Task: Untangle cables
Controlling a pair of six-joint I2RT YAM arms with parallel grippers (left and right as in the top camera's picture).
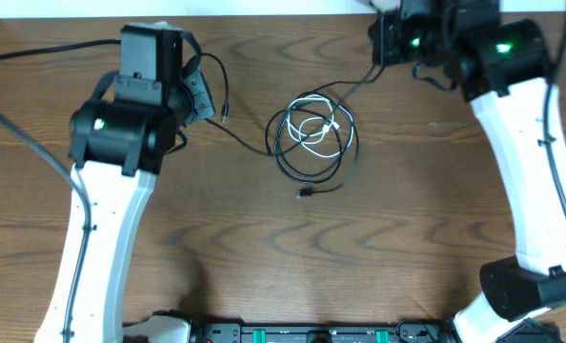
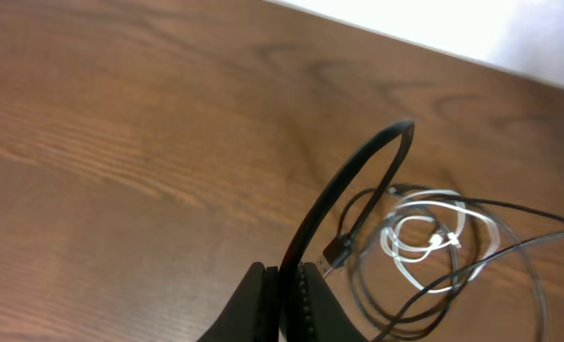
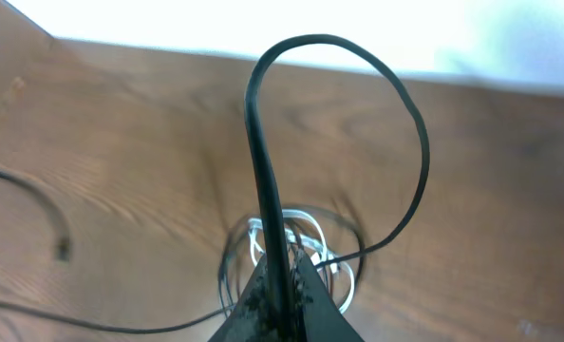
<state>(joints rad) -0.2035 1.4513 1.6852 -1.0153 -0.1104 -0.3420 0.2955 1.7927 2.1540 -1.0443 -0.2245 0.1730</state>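
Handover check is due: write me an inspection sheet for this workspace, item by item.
Surface: wood-grain table, bare apart from cords.
Job's things: black cables tangled in a coil mid-table, white cable looped inside it.
Clutter: nothing seen.
Grippers: left gripper and right gripper, jaws shut, each on one of the black cables.
Cables: thick arm cord trails off the left side.
Surroundings: pale strip beyond the far table edge.
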